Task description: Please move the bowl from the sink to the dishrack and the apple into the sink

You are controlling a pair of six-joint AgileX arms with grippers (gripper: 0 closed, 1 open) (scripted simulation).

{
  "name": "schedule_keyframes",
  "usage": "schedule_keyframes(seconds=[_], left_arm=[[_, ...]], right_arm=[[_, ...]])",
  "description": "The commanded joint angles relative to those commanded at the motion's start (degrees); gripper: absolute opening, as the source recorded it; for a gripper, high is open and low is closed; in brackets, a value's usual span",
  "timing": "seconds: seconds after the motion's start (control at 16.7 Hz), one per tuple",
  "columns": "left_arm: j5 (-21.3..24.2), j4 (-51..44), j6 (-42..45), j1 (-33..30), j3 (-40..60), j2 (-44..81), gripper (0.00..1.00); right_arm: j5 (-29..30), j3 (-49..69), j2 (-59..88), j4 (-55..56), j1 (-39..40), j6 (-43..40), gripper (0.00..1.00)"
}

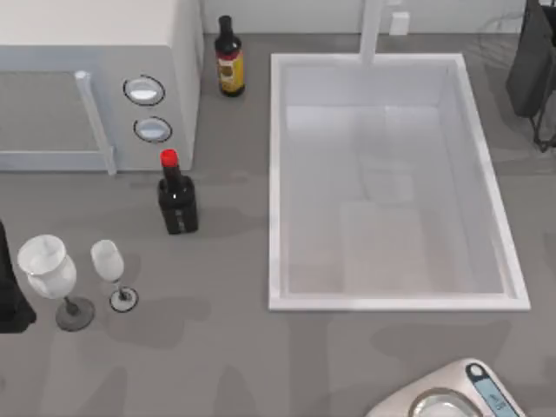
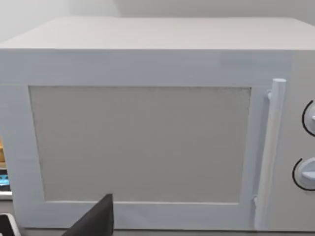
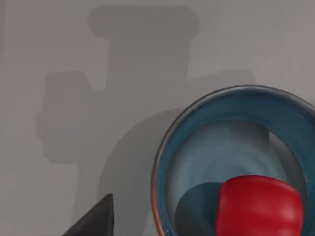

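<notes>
The white sink (image 1: pixel 276 174) lies right of centre in the top view, with its faucet post (image 1: pixel 372 30) at the far short side and its white floor showing. In the right wrist view the blue bowl (image 3: pixel 231 113) rests on the grey surface. The red apple (image 3: pixel 258 206) lies within the bowl's rim, seemingly inside it. My right gripper (image 1: pixel 532 69) is out of the top view. My left gripper (image 1: pixel 10 300) is at the left edge near the glasses, facing the microwave. The dishrack is partly in view at the top view's far right corner.
A white microwave (image 1: pixel 95 78) fills the far left. A dark bottle with a yellow label (image 1: pixel 229 59) stands beside it and a red-capped bottle (image 1: pixel 177 200) in front. Two wine glasses (image 1: pixel 54 274) stand near left. A kitchen scale (image 1: pixel 452 395) is at the near right.
</notes>
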Motion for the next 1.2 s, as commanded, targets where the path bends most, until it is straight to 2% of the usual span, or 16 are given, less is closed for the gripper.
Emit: schedule_keyframes(seconds=[0.3,0.54,0.78,1.2], left_arm=[[0.0,0.0,0.0,0.0,0.0,0.0,1.00],[0.0,0.0,0.0,0.0,0.0,0.0,1.00],[0.0,0.0,0.0,0.0,0.0,0.0,1.00],[0.0,0.0,0.0,0.0,0.0,0.0,1.00]], right_arm=[[0.1,17.0,23.3,-14.4,-5.3,-5.0,1.00],[0.1,26.4,36.2,-22.3,-8.2,-7.7,1.00],[0.1,29.7,40.6,-25.2,-9.3,-8.7,1.00],[0.1,27.8,41.5,-23.1,-9.0,-8.6,1.00]])
